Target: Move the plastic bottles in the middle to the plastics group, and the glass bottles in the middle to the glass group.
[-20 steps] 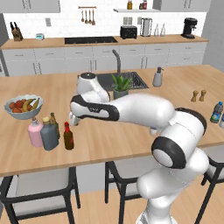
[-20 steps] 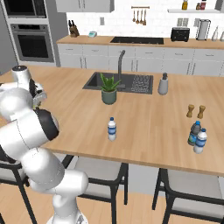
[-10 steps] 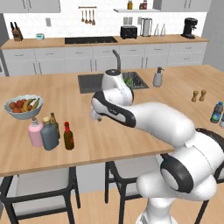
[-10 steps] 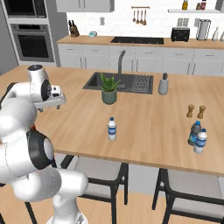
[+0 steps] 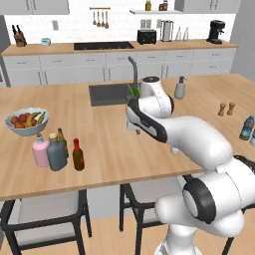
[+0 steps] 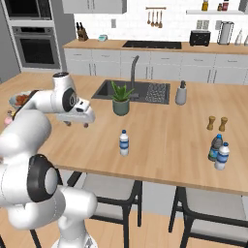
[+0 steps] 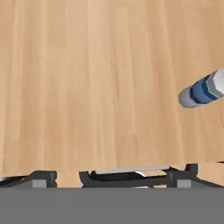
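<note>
The small plastic bottle [image 6: 124, 143] with a blue cap and label stands alone mid-counter near the front edge. In the hand view the plastic bottle [image 7: 202, 89] sits at the right edge. My gripper [image 6: 77, 121] hovers well above bare wood to the left of it, open, with nothing between its fingers [image 7: 43, 177]. On the left, the grey-blue corked bottle [image 5: 56, 153] and the dark brown red-capped bottle [image 5: 78, 155] stand beside the pink bottle [image 5: 41, 152] and the olive-brown bottle [image 5: 62, 139]. The plastics group [image 6: 219, 151] stands at the far right.
A fruit bowl [image 5: 26, 119] sits behind the glass bottles. A potted plant [image 6: 120, 99] stands in front of the sink [image 6: 145, 91], with a soap dispenser [image 6: 181, 93] to the right of the sink. Two brown shakers [image 6: 217, 123] stand behind the plastics group.
The arm has swung right, away from the bottles at the left and over the middle of the counter. The gripper has stayed open and the bottles have not moved.
</note>
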You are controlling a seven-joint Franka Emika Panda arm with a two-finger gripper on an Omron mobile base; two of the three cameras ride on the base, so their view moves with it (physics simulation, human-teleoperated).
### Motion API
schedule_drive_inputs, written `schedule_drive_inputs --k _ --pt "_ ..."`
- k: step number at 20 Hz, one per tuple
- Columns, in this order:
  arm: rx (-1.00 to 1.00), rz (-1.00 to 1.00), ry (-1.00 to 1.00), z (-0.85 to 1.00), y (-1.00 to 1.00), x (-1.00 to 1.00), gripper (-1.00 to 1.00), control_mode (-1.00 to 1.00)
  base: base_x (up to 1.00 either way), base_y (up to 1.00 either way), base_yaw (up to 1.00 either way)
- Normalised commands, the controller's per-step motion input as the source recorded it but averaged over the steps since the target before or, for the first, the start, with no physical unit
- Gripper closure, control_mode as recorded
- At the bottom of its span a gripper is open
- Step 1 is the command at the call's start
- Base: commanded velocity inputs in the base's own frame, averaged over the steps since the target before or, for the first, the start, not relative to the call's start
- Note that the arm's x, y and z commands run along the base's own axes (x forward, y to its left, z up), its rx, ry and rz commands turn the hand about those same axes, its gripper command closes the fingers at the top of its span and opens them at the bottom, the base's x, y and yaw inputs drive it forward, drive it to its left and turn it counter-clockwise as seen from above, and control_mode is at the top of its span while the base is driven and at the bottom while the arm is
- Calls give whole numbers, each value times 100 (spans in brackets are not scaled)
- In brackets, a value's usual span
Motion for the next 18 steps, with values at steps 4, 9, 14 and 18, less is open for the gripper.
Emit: schedule_drive_inputs --k 4,9,14,18 --pt "2 -45 11 4 -87 0 -100 -100 0 0 0" --pt "3 -33 5 0 -79 0 -100 -100 0 0 0" --pt "2 -8 0 -4 -52 4 -100 -100 0 0 0" --pt "0 0 -2 -18 -29 33 -100 -100 0 0 0"
